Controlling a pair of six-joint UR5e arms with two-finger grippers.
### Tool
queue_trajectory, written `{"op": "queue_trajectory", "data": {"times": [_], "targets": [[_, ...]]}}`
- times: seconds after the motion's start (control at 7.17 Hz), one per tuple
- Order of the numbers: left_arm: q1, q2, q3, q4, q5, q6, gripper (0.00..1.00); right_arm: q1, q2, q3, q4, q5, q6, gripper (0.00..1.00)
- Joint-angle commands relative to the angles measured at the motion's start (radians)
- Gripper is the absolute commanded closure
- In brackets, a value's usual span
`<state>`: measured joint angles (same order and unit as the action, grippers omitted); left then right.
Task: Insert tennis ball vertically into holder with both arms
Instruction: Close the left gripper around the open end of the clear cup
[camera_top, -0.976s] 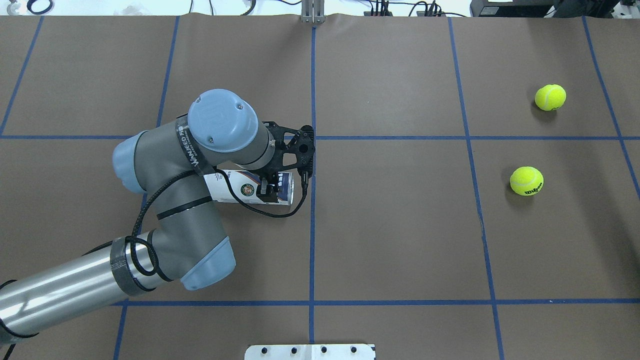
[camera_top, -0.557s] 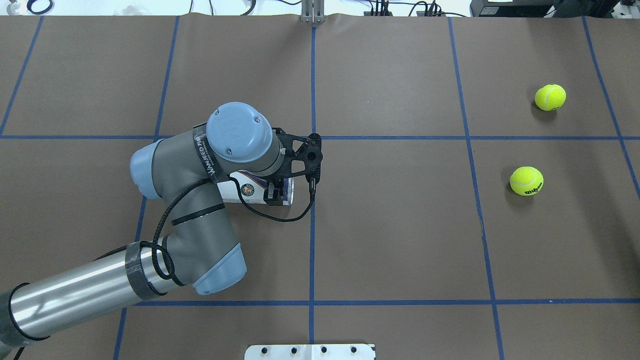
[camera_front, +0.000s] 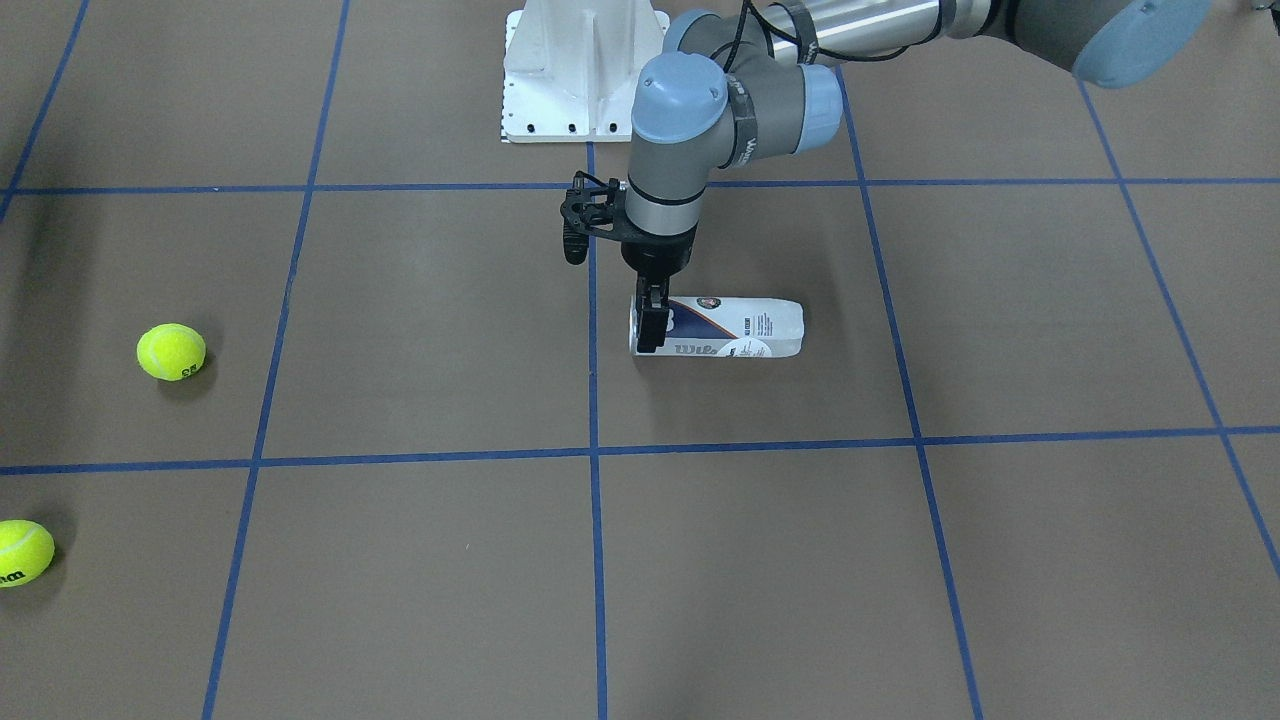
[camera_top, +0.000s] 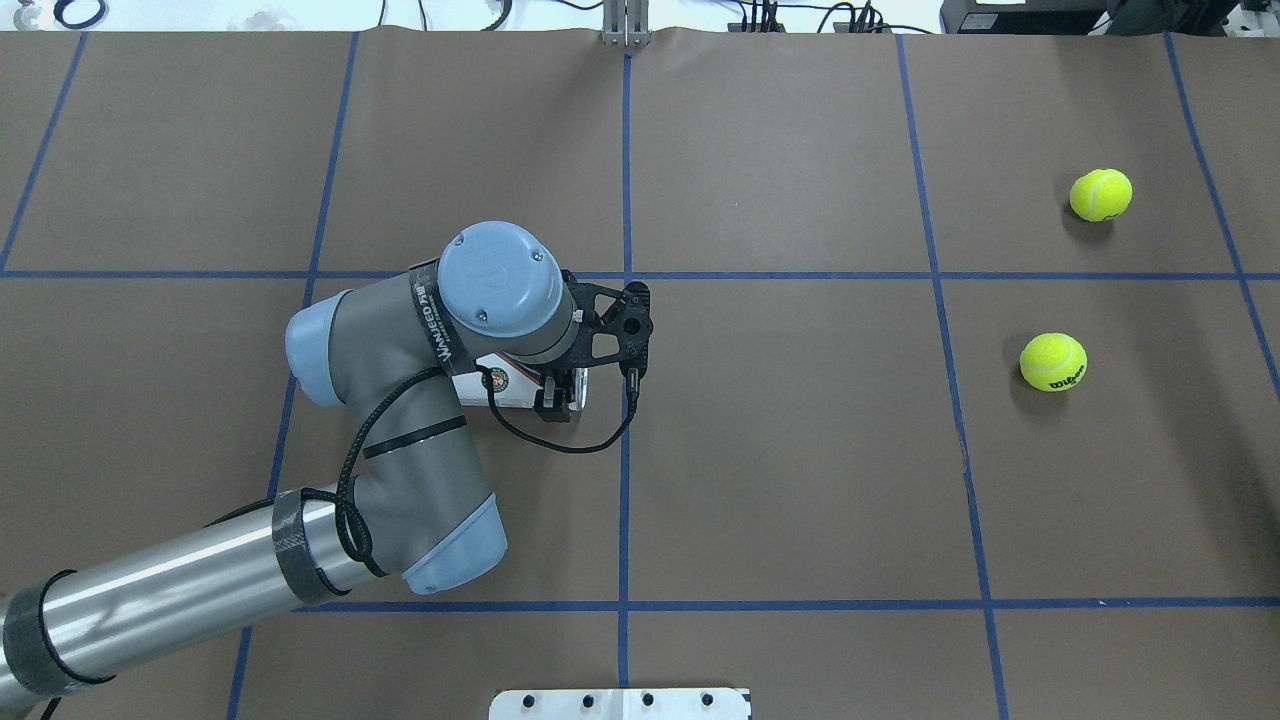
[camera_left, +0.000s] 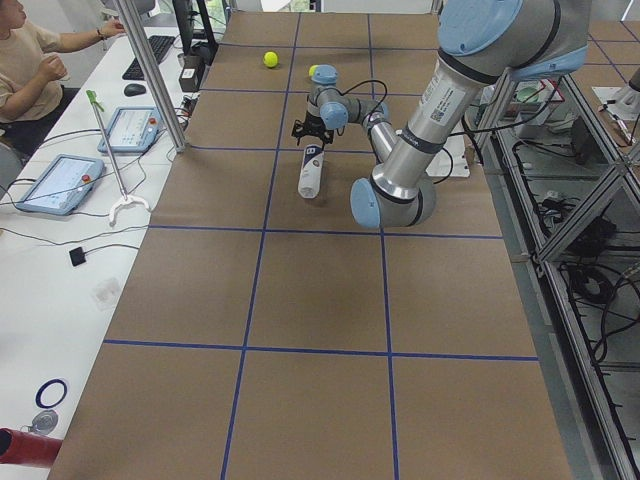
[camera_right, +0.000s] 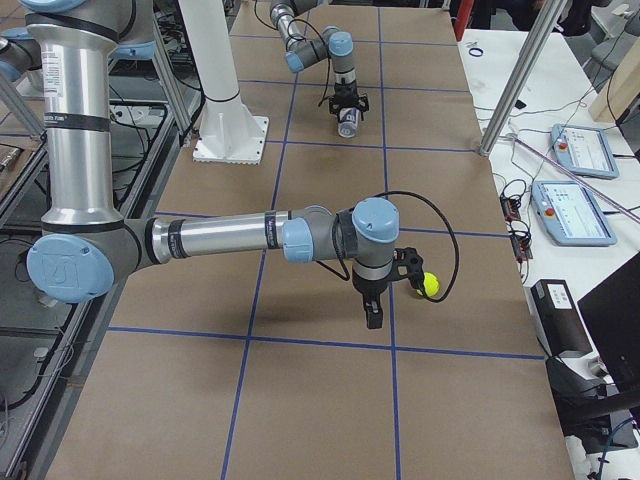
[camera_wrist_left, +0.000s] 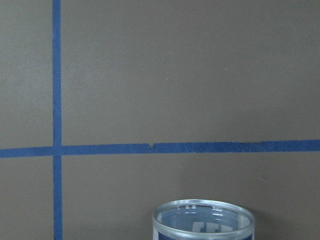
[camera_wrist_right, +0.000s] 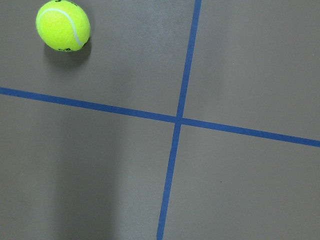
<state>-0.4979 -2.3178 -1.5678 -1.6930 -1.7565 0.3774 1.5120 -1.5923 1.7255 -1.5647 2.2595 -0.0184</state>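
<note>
The holder lies on its side on the brown table, its open metal rim toward the table's middle. It also shows in the overhead view and, rim only, in the left wrist view. My left gripper points down and hovers just above the holder right by its rim, jaws open; in the overhead view only the near finger shows. Two tennis balls lie far right. My right gripper hangs beside one ball; I cannot tell if it is open.
The white pedestal base stands at the robot's edge of the table. Blue tape lines grid the surface. A person sits at a side desk with tablets. The right wrist view shows one ball on the table.
My left arm has come down toward the holder. The holder and both balls have stayed put.
</note>
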Motion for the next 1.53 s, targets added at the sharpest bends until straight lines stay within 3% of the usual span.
{"op": "queue_trajectory", "data": {"times": [0.0, 1.39], "targets": [[0.009, 0.000, 0.015, 0.000, 0.000, -0.002, 0.02, 0.001, 0.000, 0.000, 0.000, 0.000, 0.000, 0.00], [0.048, -0.009, 0.061, -0.011, 0.048, -0.029, 0.02, 0.001, -0.002, -0.003, 0.000, 0.000, 0.000, 0.00]]}}
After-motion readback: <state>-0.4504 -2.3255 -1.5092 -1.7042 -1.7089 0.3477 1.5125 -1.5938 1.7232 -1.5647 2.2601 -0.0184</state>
